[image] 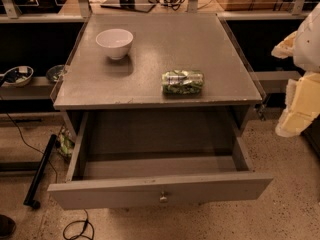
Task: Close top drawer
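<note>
**A:** Where is the top drawer (pixel 160 186)?

**B:** It is pulled well out from under the table (pixel 215 49), toward the camera. Its front is a long, flat grey panel, plain and matte, and it is wider than the box behind it. A small round metal knob (pixel 163 198) sits at the middle of the panel. The side walls are thin grey boards running back into the dark opening beneath the top.

**A:** And the table itself?

**B:** It has a square, flat grey top with a dull, slightly mottled finish and a thin front edge. A white bowl (pixel 114 43) stands at the back left. It is round, smooth and glossy, with a narrow foot. A small bag (pixel 183 82) lies on its side near the front right. It is crinkly and shiny, printed green with a pale label, and sits well apart from the bowl.

**A:** What about the end effector (pixel 299 104)?

**B:** It is at the right edge of the view, beside the table's right side, above the floor and apart from the drawer. All that shows is a set of blocky pale shapes, white above and cream-yellow below. It is fully open, and nothing can be seen in its hold.

**A:** And the surroundings?

**B:** The floor (pixel 290 214) is speckled, like terrazzo. A black bar (pixel 41 170) lies slanted to the left of the drawer, and a thin black cable (pixel 75 229) loops near the drawer's front left corner.
</note>
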